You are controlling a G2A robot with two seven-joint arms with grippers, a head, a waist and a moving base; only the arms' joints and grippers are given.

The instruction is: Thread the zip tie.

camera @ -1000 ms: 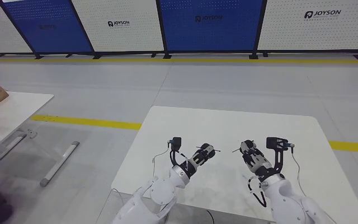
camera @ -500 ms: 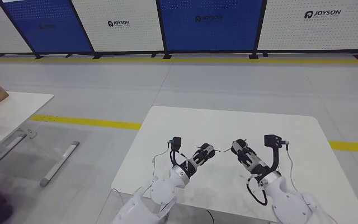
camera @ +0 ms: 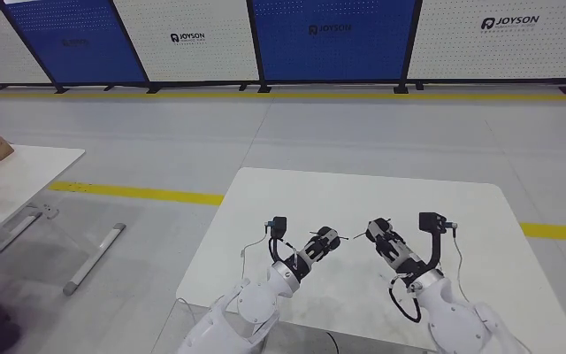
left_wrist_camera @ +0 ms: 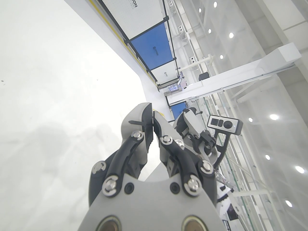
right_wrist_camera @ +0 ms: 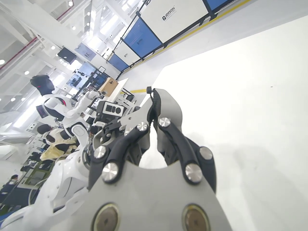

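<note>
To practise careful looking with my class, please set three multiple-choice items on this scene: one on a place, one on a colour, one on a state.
1. Where are the left gripper and the right gripper?
A. Above the white table
B. Above the grey floor
C. Above the yellow line

2. What colour is the zip tie in the left gripper?
A. White
B. Yellow
C. Black

3. How does the left gripper stand?
A. Wide open
B. Shut on the zip tie
C. Shut with nothing in it

Answers:
1 A: in the top view both grippers sit over the white tabletop.
2 C: the left wrist view shows a thin black strip poking out past a finger.
3 B: in the left wrist view the fingertips meet with the strip pinched between them.
</note>
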